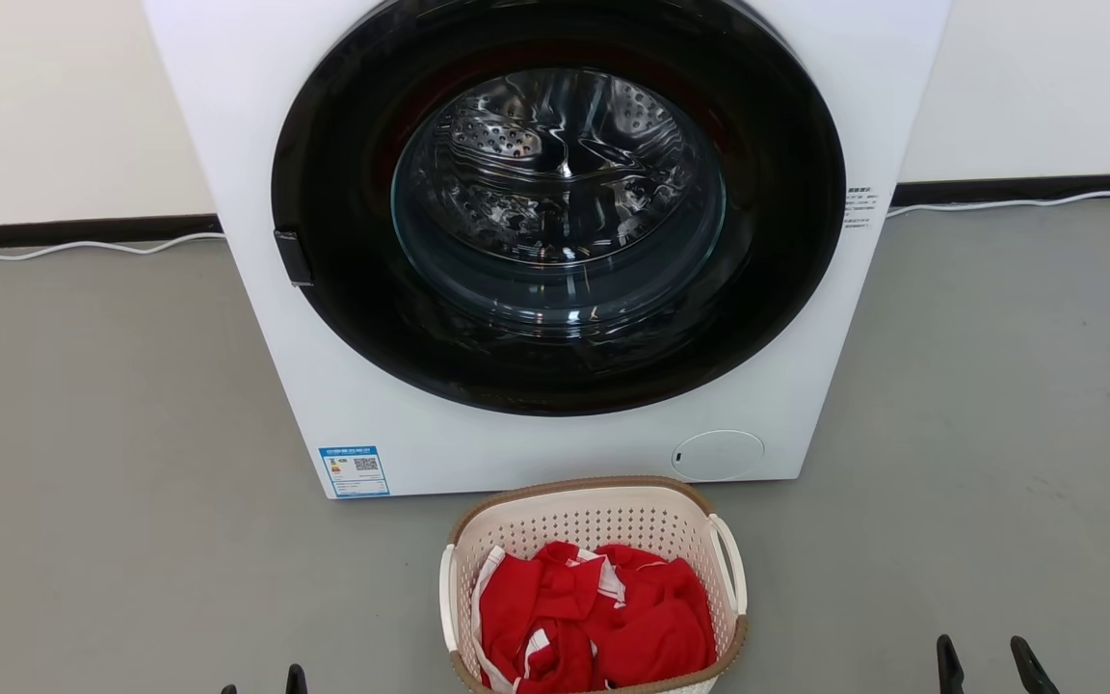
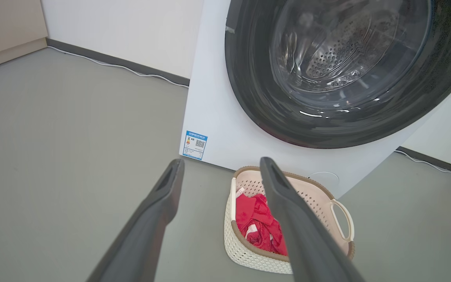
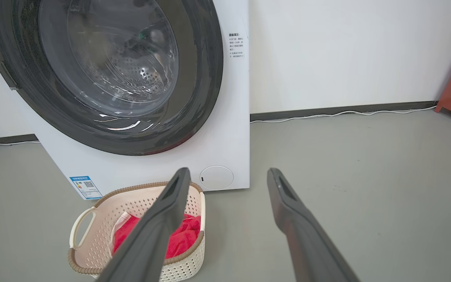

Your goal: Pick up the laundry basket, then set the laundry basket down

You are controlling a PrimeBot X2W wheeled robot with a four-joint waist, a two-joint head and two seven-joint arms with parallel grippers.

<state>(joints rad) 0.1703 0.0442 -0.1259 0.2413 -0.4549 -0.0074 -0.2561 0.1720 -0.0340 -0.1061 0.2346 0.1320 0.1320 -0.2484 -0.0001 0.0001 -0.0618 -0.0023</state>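
Seen from the head camera, the laundry basket [image 1: 594, 520] is sitting on the grey floor [image 1: 83, 434] just in front of the washing machine [image 1: 516, 453]. It is carrying red clothing [image 1: 603, 617], with its long axis running from side to side and its white handles [image 1: 730, 567] facing left and right. The left hand [image 1: 262, 682] and right hand [image 1: 984, 648] are poking up at the bottom edge on either side of it, both clear of it, the left looking somewhat nearer. In the left wrist view, the left hand [image 2: 221, 162] is hanging with fingers spread wide and empty, and the laundry basket [image 2: 249, 258] is lying ahead and to its right. In the right wrist view, the right hand [image 3: 229, 172] is likewise gaping and empty, and the laundry basket [image 3: 104, 219] is lying ahead and to its left. Each arm is probably needing an inward swing toward its own handle.
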